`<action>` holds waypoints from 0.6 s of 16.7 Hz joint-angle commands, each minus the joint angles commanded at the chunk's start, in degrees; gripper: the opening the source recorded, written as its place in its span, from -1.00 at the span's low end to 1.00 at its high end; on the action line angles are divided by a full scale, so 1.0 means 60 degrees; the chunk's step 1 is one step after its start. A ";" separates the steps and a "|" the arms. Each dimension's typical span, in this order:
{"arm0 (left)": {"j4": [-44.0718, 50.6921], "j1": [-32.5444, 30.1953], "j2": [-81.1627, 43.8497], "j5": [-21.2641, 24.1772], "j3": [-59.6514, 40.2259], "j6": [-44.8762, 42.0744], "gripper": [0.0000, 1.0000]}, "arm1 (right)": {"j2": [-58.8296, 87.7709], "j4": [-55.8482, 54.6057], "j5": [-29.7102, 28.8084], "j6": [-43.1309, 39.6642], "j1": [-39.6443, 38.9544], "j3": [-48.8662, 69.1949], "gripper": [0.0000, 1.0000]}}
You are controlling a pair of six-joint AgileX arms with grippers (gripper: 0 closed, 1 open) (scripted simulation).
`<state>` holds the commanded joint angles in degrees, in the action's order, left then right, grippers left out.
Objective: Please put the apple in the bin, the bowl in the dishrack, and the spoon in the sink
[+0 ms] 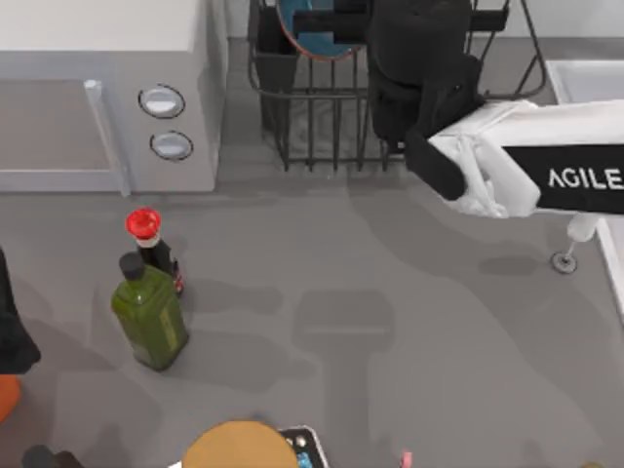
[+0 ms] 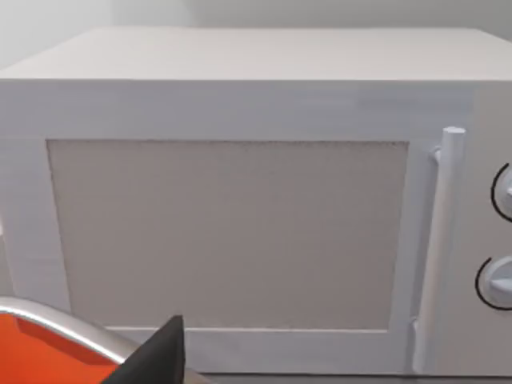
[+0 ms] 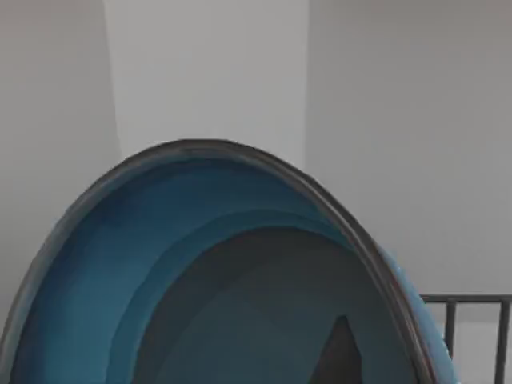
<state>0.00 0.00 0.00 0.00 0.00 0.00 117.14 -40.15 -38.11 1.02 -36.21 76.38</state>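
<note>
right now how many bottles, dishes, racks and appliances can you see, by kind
bottles: 2, the green bottle and the red-capped bottle
bowls: 1, the bowl held in my right gripper
racks: 1
microwaves: 1, the microwave
total: 5

A white microwave (image 1: 107, 93) stands behind a green bottle (image 1: 148, 312) and a red-capped bottle (image 1: 151, 246).

My right arm (image 1: 546, 175) reaches in from the right, wrist bent toward the back. My left arm (image 1: 12, 331) sits parked at the left edge.
</note>
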 joint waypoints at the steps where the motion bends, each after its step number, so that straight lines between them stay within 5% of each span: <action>1: 0.0000 0.0000 0.0000 0.0000 0.0000 0.0000 1.00 | 0.0000 0.0000 0.0000 0.0000 0.0000 0.0000 0.51; 4: 0.0000 0.0000 0.0000 0.0000 0.0000 0.0000 1.00 | 0.0000 0.0000 0.0000 0.0000 0.0000 0.0000 0.96; 10: 0.0000 0.0000 0.0000 0.0000 0.0000 0.0000 1.00 | 0.0000 0.0000 0.0000 0.0000 0.0000 0.0000 1.00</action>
<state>0.00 0.00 0.00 0.00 0.00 0.00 117.14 -40.15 -38.11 1.02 -36.21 76.38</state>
